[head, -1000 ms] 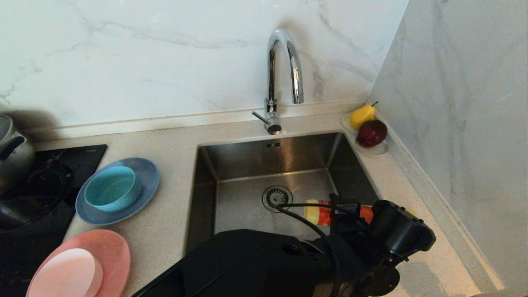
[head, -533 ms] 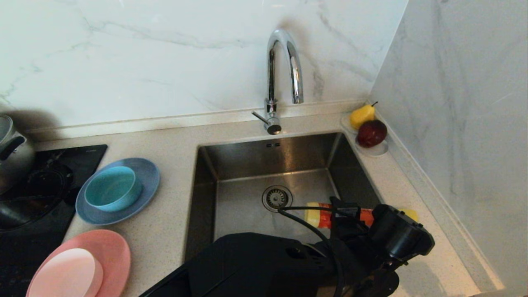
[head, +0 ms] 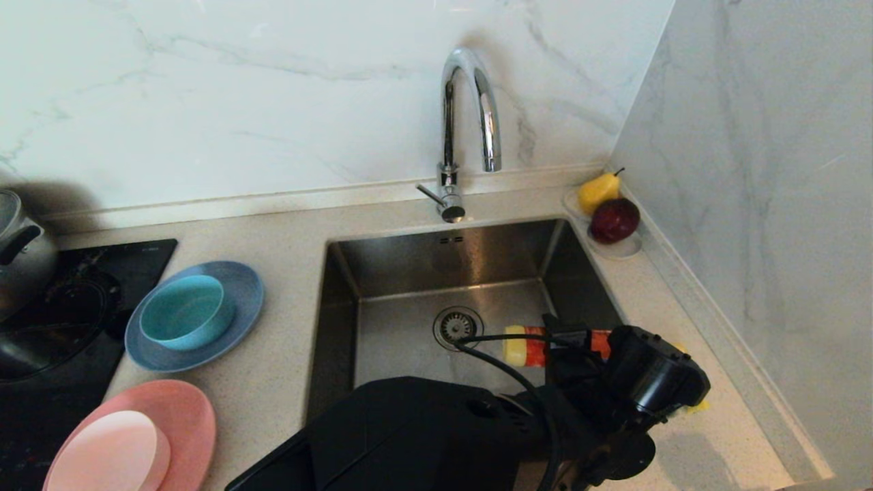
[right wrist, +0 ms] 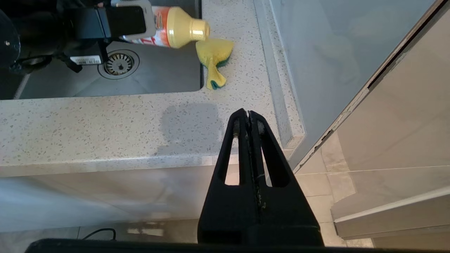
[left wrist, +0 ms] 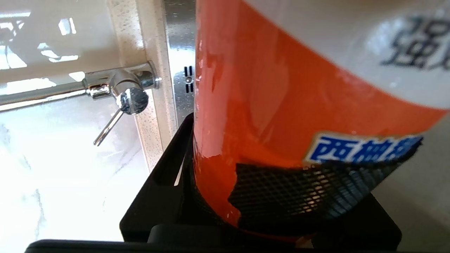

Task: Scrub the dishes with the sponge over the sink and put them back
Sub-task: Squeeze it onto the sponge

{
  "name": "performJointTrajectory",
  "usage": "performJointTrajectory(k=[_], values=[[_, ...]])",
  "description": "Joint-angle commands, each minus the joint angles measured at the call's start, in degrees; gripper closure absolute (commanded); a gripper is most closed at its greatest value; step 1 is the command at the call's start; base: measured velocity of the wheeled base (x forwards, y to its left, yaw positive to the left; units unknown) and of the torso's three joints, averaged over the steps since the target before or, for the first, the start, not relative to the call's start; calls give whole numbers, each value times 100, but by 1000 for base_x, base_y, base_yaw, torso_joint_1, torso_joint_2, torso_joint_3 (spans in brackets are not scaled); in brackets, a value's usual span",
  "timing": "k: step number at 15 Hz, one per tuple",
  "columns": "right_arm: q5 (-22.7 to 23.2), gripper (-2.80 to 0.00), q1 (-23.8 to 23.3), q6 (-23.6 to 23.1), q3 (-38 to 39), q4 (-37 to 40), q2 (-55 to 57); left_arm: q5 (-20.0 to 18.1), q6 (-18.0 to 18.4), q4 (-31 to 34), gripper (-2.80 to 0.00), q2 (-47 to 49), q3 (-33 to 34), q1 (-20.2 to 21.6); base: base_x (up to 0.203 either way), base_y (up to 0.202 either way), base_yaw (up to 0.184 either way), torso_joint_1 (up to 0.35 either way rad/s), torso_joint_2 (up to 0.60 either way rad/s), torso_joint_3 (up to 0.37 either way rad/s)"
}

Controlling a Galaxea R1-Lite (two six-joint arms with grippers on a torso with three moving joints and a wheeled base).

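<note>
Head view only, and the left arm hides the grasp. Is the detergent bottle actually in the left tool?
Observer: Yes. In the left wrist view the left tool is clamped on the orange detergent bottle, with the bottle's body between its pads.
Operator: Where's the sponge?
Observer: In the right wrist view the yellow sponge lies on the countertop at the sink rim, beside the bottle's cap. Nothing holds it.
Operator: Right tool?
Observer: The right tool is shut and empty, away from the sink and the sponge.
</note>
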Motion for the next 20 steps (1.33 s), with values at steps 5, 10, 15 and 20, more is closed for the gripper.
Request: performJointTrajectory(k=[5, 10, 15, 20], values=[[2, 0, 0, 1, 0, 3, 2, 27, 49, -14, 0, -19, -1, 38, 0, 0, 0, 0, 0, 0], [2, 0, 0, 1, 0, 3, 2, 18, 49, -14, 0, 48, -1, 38, 0, 0, 0, 0, 0, 0], [2, 0, 0, 1, 0, -3, 2, 18, 84, -14, 0, 104, -1, 29, 0, 0, 0, 0, 0, 0], [2, 0, 0, 1, 0, -3, 9, 18, 84, -14, 0, 140, -1, 29, 0, 0, 0, 0, 0, 0]])
